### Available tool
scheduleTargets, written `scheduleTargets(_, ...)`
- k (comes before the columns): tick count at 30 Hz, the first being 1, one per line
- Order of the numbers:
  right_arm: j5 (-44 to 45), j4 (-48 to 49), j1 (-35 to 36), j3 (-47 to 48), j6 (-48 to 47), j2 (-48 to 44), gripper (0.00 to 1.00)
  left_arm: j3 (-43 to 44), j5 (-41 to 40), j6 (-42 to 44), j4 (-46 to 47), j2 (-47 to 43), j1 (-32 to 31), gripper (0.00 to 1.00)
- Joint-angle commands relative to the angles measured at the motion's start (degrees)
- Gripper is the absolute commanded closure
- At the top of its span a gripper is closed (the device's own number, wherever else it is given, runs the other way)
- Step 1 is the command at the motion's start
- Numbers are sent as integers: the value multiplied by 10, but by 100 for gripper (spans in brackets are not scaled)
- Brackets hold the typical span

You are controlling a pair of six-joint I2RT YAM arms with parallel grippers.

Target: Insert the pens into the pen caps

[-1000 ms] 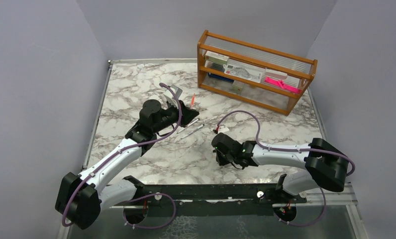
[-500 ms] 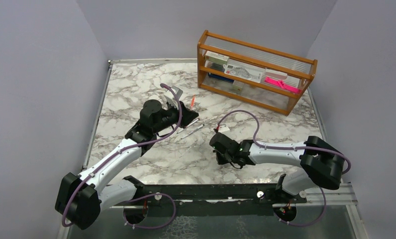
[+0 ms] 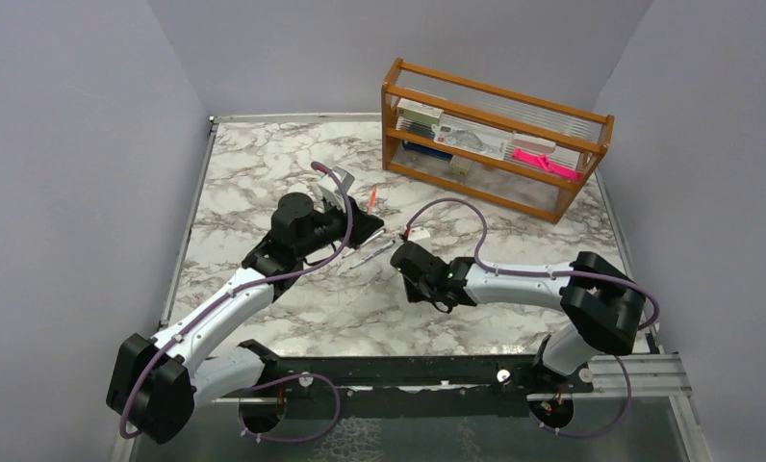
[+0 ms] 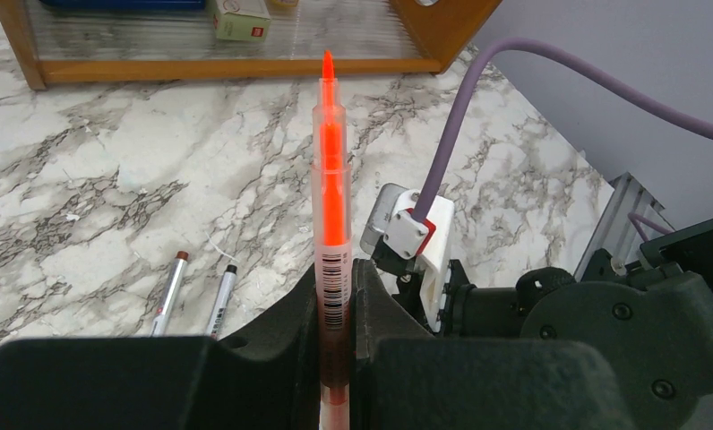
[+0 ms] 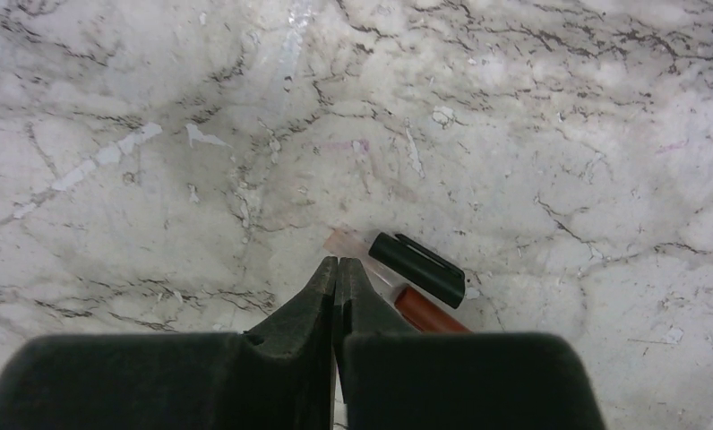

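Two small pieces are at risk: the black cap (image 5: 417,268) and the dark red cap (image 5: 429,313) lie on the counter (image 5: 156,134) just beside the right hand (image 5: 337,266), which is pinched shut and empty. A careless push could scatter them. The left hand (image 4: 335,269) clamps the orange pen (image 4: 332,179), whose bare tip could smear.

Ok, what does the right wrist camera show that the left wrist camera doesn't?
Only the right wrist view shows the black cap and the dark red cap, lying close together on the table just beyond the right gripper, whose jaws are shut on nothing. Only the left wrist view shows the orange pen clamped in the left gripper, two grey pens lying on the table, and the wooden rack. Both show the marble tabletop.
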Motion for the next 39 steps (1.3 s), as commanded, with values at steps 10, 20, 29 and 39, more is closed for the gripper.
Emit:
scheduleTargets(10,28,59,-2,19,-32,-40,77,5,11,6,14,1,3,100)
scheduleTargets(20,52,-6,-2,73,11,42,99,4,9,6,5,-11,3,100)
scheduleTargets(29,47,-19,-3,52,36,51,99,2,15,1,8,-13,3,100)
scheduleTargets(39,8,-2,0,-3,63,23,99,-5,15,-3,12,-21,2,100)
